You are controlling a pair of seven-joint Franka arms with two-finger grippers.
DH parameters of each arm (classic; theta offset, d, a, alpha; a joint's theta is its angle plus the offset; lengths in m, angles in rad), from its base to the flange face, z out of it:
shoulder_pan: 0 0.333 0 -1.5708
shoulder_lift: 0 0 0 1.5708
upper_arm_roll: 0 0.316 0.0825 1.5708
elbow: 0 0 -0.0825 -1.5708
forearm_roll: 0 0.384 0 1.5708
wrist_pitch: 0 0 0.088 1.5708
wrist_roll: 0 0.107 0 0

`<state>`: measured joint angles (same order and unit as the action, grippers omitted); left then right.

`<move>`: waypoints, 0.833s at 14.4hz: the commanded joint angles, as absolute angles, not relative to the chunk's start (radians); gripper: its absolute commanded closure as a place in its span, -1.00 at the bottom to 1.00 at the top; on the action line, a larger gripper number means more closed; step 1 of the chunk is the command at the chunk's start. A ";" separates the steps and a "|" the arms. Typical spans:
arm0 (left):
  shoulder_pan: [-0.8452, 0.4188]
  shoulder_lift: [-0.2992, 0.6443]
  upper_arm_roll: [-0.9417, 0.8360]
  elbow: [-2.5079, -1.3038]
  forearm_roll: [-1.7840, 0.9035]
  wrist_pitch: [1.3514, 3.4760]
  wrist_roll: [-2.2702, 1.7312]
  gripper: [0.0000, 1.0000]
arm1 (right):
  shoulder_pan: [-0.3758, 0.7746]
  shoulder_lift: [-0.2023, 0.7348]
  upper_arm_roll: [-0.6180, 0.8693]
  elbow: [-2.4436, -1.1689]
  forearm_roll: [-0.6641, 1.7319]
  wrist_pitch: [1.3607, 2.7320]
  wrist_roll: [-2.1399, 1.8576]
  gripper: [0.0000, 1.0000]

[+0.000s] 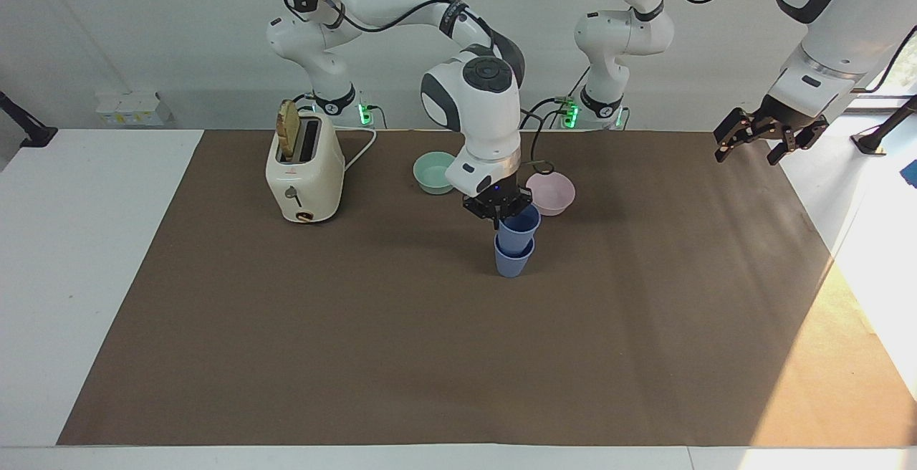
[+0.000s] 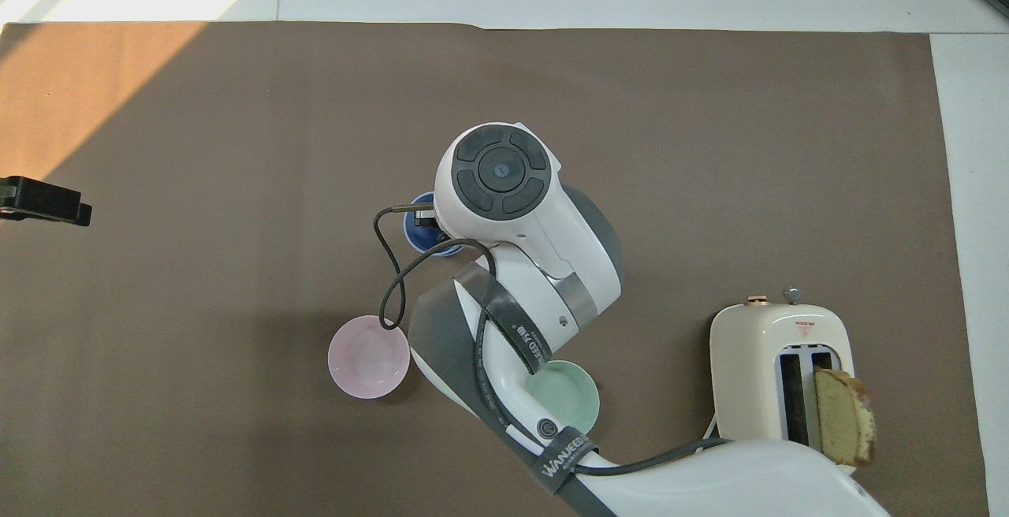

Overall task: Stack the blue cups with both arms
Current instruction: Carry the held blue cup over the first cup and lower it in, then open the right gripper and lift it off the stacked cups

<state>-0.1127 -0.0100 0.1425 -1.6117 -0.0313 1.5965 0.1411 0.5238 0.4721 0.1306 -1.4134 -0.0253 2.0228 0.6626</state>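
Nearest the robots, the teal bowl [image 1: 434,171] and the pink bowl [image 1: 550,193] are seen on the table [image 1: 358,355], with the toaster [image 1: 304,173] toward the right arm's end, a slice of bread [image 1: 289,130] standing in one slot. In the facing view the right gripper [image 1: 500,210] is shown with its jaws starting to open at the rim of the upper cup [image 1: 519,229], which is sunk partly into the lower cup [image 1: 513,261] and leans a little. The lower cup stands on the table, farther from the robots than both bowls. In the overhead view the stack is mostly covered by the right arm's wrist; only a blue arc of cup [image 2: 418,231] is visible beside it, and part of the teal bowl is hidden by the arm. The left gripper [image 1: 763,139] is held in the air over the table's edge at the left arm's end, waiting, its jaws spread and holding nothing. In the overhead view only its black tip is seen at the frame's edge.
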 commanded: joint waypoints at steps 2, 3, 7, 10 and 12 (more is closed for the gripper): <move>-0.101 -0.003 0.137 -1.591 -0.021 1.575 0.149 -1.00 | 0.508 0.480 0.135 -1.394 -0.060 2.023 0.677 -1.00; -0.101 -0.003 0.137 -1.591 -0.021 1.575 0.149 -1.00 | 0.505 0.473 0.127 -1.394 -0.057 2.013 0.673 -1.00; -0.101 -0.003 0.137 -1.591 -0.021 1.575 0.149 -1.00 | 0.352 0.365 0.121 -1.401 -0.045 1.893 0.478 -1.00; -0.101 -0.003 0.137 -1.591 -0.021 1.575 0.149 -1.00 | 0.224 0.293 0.120 -1.402 -0.049 1.790 0.277 -1.00; -0.101 -0.003 0.137 -1.592 -0.021 1.575 0.149 -1.00 | 0.160 0.249 0.117 -1.404 -0.060 1.746 0.221 -1.00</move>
